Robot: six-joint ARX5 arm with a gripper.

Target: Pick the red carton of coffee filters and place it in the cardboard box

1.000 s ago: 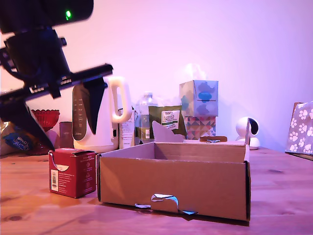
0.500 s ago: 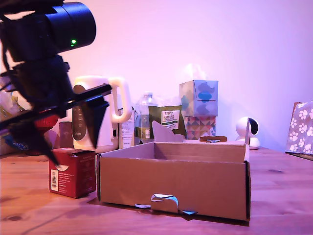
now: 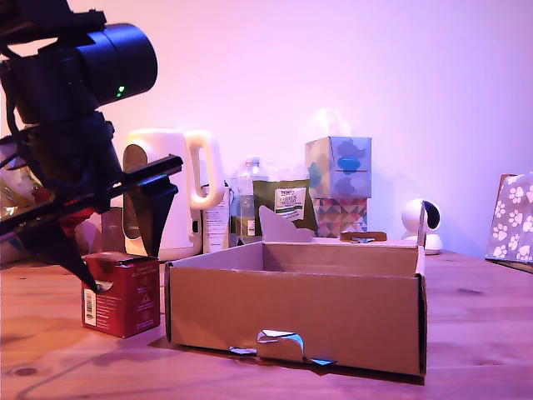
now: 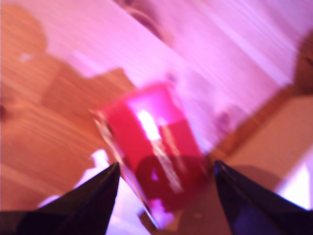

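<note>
Dark red cardboard, cube-like, with a white barcode label down one face: the red carton of coffee filters (image 3: 122, 295) stands on the wooden table (image 3: 475, 333), just beside the end wall of the wide, shallow brown corrugated cardboard box (image 3: 296, 307) on the exterior view's left. Whether carton and box touch I cannot tell. The box sits open, with a torn tab notch in its near long wall.

Above the carton hangs the black gripper (image 3: 123, 260), spread wide and holding nothing. One dark finger (image 3: 156, 218) points down at the carton's box-side top edge and the other reaches its far top corner. In the blurred wrist view the carton (image 4: 156, 161) lies squarely between the two finger tips, with a gap on either side.

A second ago the arm stood only slightly higher, its fingertips already down at the carton's top. Now it has dropped a little more, and the jaws bracket the carton. The carton itself has edged slightly away from the box, perhaps nudged by a fingertip. My guess is the grasp is about to start; nothing is lifted yet.

Behind stand a white kettle (image 3: 171, 196) and a patterned tissue box (image 3: 338, 185).
</note>
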